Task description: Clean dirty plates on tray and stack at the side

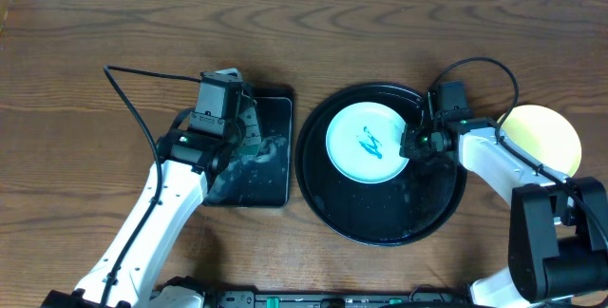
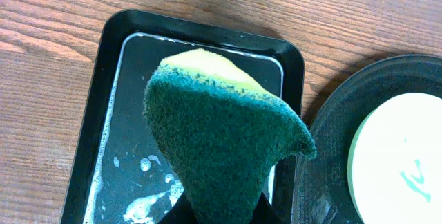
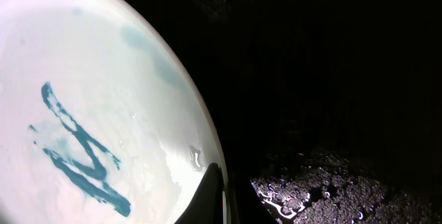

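The stained plate (image 1: 366,142) lies inside the tray (image 1: 380,237), toward its far side. The right gripper (image 1: 414,143) sits at the plate's right rim, but whether it is clamped there I cannot tell. Left of the tray, the left gripper (image 1: 239,135) clenches the sponge (image 2: 221,148). The sponge should cross the tray's rim, land green face flat on the scribble, and scrub gently so the plate stays put.

The overhead camera looks straight down on the whole table (image 1: 76,23), the left wrist camera looks down close over the small rectangular tray (image 2: 100,99), and the right wrist camera sits almost against the stained plate (image 3: 83,51) all three share.
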### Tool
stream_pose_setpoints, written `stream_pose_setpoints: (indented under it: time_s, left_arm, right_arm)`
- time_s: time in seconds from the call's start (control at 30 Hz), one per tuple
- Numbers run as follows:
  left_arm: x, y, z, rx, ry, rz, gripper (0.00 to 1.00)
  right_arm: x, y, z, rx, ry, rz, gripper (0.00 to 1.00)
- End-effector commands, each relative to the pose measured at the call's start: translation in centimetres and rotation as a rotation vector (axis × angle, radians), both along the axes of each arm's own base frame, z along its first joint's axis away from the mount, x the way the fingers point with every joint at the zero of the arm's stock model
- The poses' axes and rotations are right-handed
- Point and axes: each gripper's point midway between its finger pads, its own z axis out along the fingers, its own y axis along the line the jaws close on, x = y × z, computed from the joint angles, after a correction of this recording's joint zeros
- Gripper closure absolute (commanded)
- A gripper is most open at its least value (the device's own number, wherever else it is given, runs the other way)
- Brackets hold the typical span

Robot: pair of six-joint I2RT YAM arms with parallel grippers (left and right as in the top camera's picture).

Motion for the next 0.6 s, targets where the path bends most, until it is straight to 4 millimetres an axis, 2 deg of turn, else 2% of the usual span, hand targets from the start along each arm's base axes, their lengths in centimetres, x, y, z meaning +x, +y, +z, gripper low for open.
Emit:
stream_pose_setpoints:
  time_s: [0.0,0.27,0.37,0.57]
  left_arm:
    - [0.4,0.0,0.9,0.005,-0.026,-0.009,0.93]
    - [0.4,0.0,0.3,0.010,-0.007,-0.009,0.92]
    - [0.1,0.1,-1.3,0.025,0.046,-0.009,0.92]
    - [-1.1,0.4,-5.9,0.070,0.214,-0.010,0.92]
  right_arm:
    - [-0.9,-0.1,-1.0,-0.034,0.038,0.010,0.99]
    - [-0.9,-0.1,-1.0,-0.034,0.038,0.010,0.99]
    - [-0.9,-0.1,-1.0,-0.034,0.038,0.010,0.99]
    - [-0.9,-0.1,-1.0,-0.035,0.039,0.010,0.99]
